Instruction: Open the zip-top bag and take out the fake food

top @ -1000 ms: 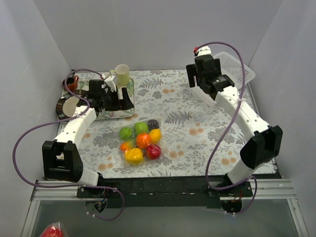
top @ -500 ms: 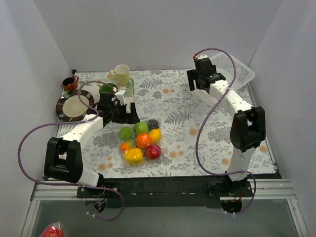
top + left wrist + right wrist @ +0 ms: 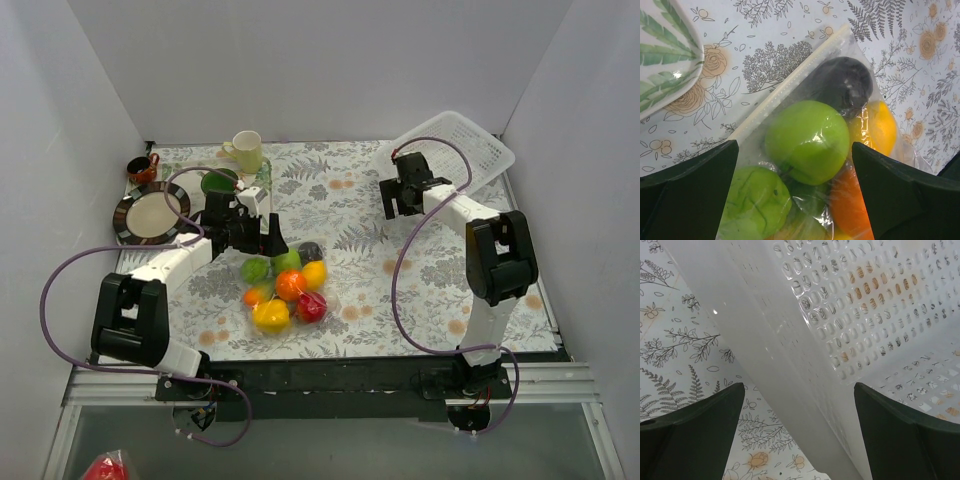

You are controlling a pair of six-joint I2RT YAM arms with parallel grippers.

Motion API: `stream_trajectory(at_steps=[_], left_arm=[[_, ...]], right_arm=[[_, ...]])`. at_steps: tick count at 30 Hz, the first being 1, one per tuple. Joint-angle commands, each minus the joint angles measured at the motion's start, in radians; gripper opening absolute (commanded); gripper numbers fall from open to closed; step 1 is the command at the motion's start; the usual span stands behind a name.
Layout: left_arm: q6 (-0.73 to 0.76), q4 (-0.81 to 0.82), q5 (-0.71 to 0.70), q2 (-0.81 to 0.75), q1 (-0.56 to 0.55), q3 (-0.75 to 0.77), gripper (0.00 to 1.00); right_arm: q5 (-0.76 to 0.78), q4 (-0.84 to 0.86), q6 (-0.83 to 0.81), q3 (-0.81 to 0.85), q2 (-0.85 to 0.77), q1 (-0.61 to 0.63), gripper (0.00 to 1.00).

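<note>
The clear zip-top bag (image 3: 283, 283) lies on the floral cloth near the table's middle, holding the fake food (image 3: 290, 284): green, orange, yellow, red and dark pieces. In the left wrist view the bag's zip strip (image 3: 790, 82) runs diagonally above two green fruits (image 3: 807, 140), a dark one and an orange one. My left gripper (image 3: 268, 238) is open and hovers just over the bag's far left edge, its fingers (image 3: 687, 185) wide apart on either side of the fruit. My right gripper (image 3: 397, 202) is open and empty, at the white basket's near edge, far from the bag.
A white slotted basket (image 3: 460, 150) stands tilted at the back right and fills the right wrist view (image 3: 850, 330). A cream mug (image 3: 246, 151), a green mug (image 3: 217, 182), a dark-rimmed plate (image 3: 150, 212) and a small dark cup (image 3: 140, 168) stand at the back left.
My left gripper has come forward and right from the mugs to the bag's far edge. My right arm has folded down and lowered beside the basket.
</note>
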Motion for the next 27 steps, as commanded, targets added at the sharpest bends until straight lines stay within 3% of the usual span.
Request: stream_trajectory(at_steps=[1,6,14,23,27], left_arm=[[0.042,0.015,0.053,0.019,-0.012,0.008,0.98],[0.063,0.015,0.078,0.032,-0.02,0.023,0.98],[0.088,0.016,0.121,0.1,-0.024,0.06,0.98],[0.095,-0.002,0.176,0.147,-0.047,0.109,0.98],[0.154,-0.034,0.219,0.126,-0.047,0.118,0.97]], right_arm=[[-0.06,0.035,0.047,-0.036,-0.06,0.003,0.98],[-0.093,-0.038,0.099,-0.082,-0.114,0.018,0.97],[-0.102,-0.109,0.247,-0.39,-0.396,0.121,0.94],[-0.09,-0.256,0.436,-0.555,-0.654,0.459,0.9],[0.002,-0.388,0.513,-0.541,-0.724,0.521,0.9]])
